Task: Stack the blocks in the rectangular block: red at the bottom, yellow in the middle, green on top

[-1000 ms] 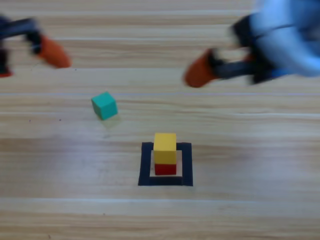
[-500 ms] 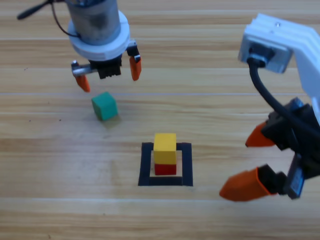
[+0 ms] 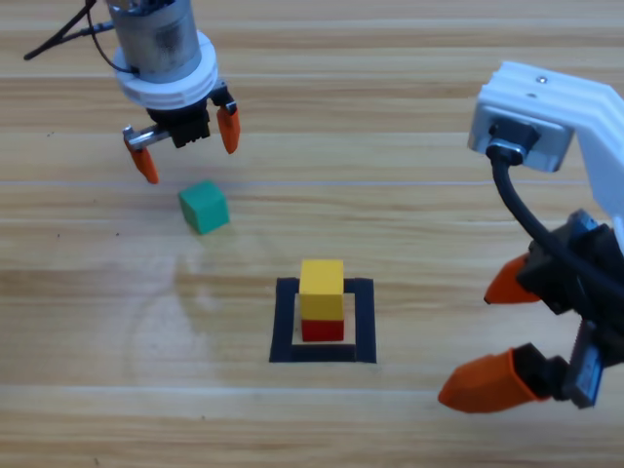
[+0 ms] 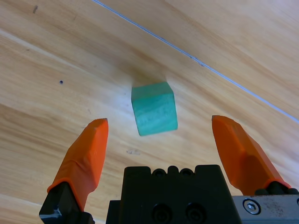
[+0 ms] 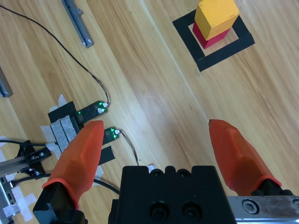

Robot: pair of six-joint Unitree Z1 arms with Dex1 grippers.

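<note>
Left claw (image 3: 185, 141), jaws wide, hangs beside the green cube (image 3: 204, 206): light, rigid, best gripped across opposite flat faces.

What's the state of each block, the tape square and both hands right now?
red cube: inside the tape square, bottom of stack
yellow cube: on the red cube
green cube: loose on the table, unstacked
tape square: holds the two-cube stack
left hand: open, above the green cube
right hand: open, empty, right of the stack

Bright even light, sharp focus, soft glare on the wooden table (image 3: 409, 195), faint shadows.
</note>
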